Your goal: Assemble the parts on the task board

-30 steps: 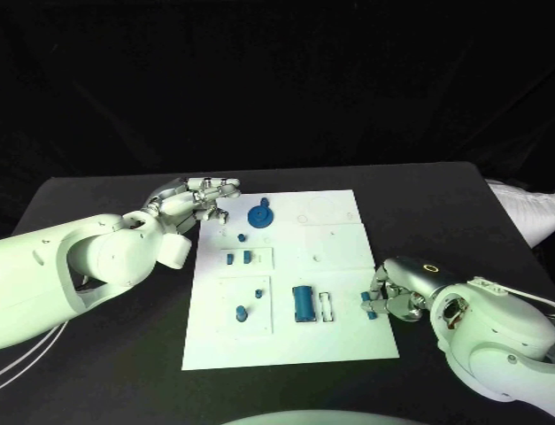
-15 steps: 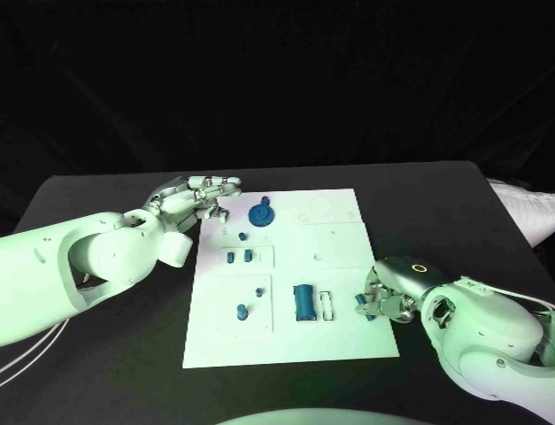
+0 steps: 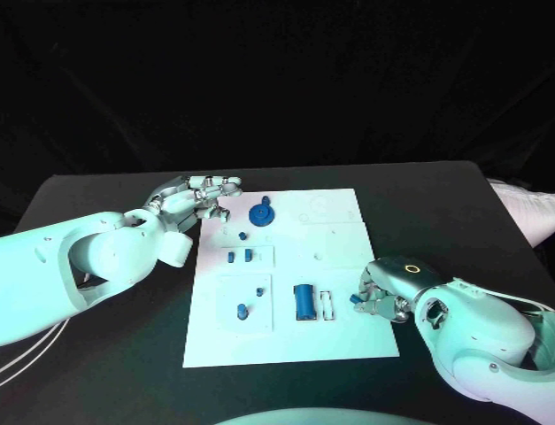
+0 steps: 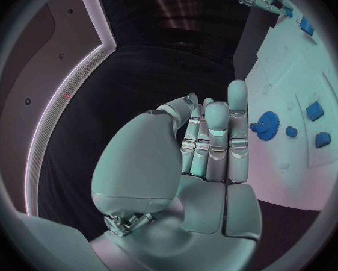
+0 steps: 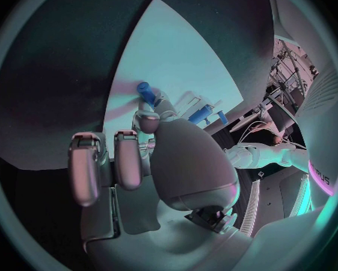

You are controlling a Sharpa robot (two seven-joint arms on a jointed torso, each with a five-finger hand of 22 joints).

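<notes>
White task board, small blue parts, right robot hand pinching blue peg

Both arms are bulky, smooth white shells. The left arm has pale cables running beneath it at the head view's 8 o'clock. The right arm bears a small lit ring near its wrist. The left hand and right hand are silver, with segmented metal fingers and rounded pale palm housings.
</notes>
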